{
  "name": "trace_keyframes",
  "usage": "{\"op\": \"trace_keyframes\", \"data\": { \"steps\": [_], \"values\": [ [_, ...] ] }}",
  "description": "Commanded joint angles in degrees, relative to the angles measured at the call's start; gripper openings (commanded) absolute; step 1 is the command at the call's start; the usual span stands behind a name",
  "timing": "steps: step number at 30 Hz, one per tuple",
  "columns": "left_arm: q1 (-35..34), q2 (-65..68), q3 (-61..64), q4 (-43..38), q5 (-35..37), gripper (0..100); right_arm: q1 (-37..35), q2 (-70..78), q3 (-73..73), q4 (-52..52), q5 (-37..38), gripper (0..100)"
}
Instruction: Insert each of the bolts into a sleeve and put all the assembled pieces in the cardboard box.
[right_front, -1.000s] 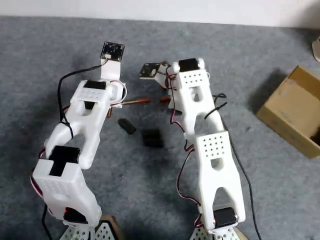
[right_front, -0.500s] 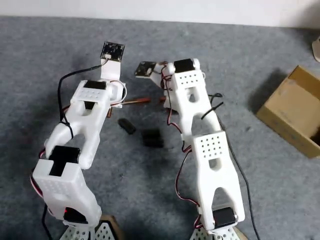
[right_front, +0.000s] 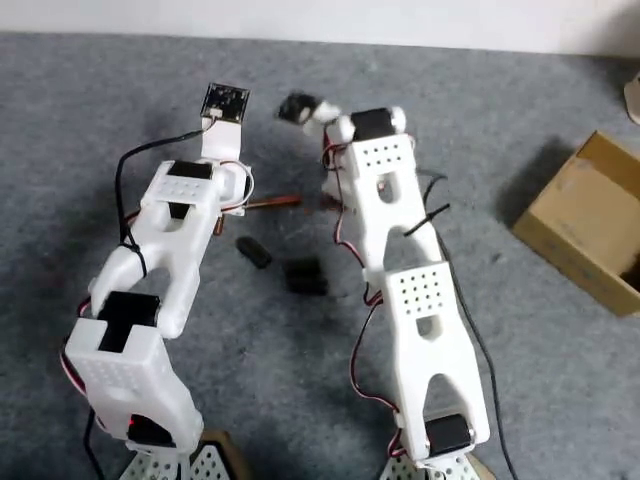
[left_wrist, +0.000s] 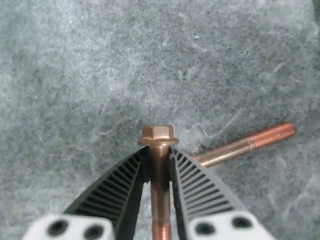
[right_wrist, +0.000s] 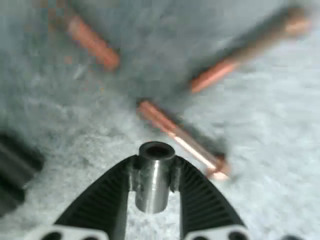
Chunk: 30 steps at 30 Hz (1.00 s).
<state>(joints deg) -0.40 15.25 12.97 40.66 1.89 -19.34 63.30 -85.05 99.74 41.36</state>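
The left gripper (left_wrist: 159, 152) is clenched on one bolt (left_wrist: 158, 136) just under its head. A second bolt (left_wrist: 245, 145) lies just beside it on the bench (left_wrist: 75, 75). The right gripper (right_wrist: 156, 161) grasps one sleeve (right_wrist: 151, 187). Beyond it are three blurred bolts (right_wrist: 92, 42) (right_wrist: 182, 140) (right_wrist: 245, 47). Two dark pieces (right_front: 253, 251) (right_front: 304, 276) lie mid-bench and are hard to make out. One box (right_front: 585, 215) is cut off at the bench's right edge.

We see a copper-brown bolt (left_wrist: 159, 170) | a shiny grey sleeve (right_wrist: 152, 187) | black ribbed fingers (left_wrist: 122, 187) | white arms (right_front: 178, 255) | a brown cardboard box (right_front: 580, 215) | grey fuzzy carpet (right_front: 80, 120)
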Motion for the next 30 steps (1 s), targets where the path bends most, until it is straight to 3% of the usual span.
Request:
{"op": "trace_keyframes", "data": {
  "steps": [1,8,17,25,30],
  "values": [
    [-0.2,-1.6,-2.8,0.2,0.2,1,1.9,-1.5,-11.9,1.2,-6.3,0.7],
    [-0.3,-11.5,6.0,-1.1,4.7,1,7.0,-1.6,-12.5,1.2,-15.9,0.6],
    [-0.2,-32.1,26.4,-17.5,2.5,1,7.6,-2.2,-12.6,1.3,-23.6,0.5],
    [1.1,-33.7,35.1,-32.8,1.5,1,7.9,-7.3,-12.0,1.4,-25.7,0.5],
    [0.7,-33.8,36.8,-36.7,1.7,1,7.8,-15.6,-3.3,1.4,-28.7,0.5]
  ]
}}
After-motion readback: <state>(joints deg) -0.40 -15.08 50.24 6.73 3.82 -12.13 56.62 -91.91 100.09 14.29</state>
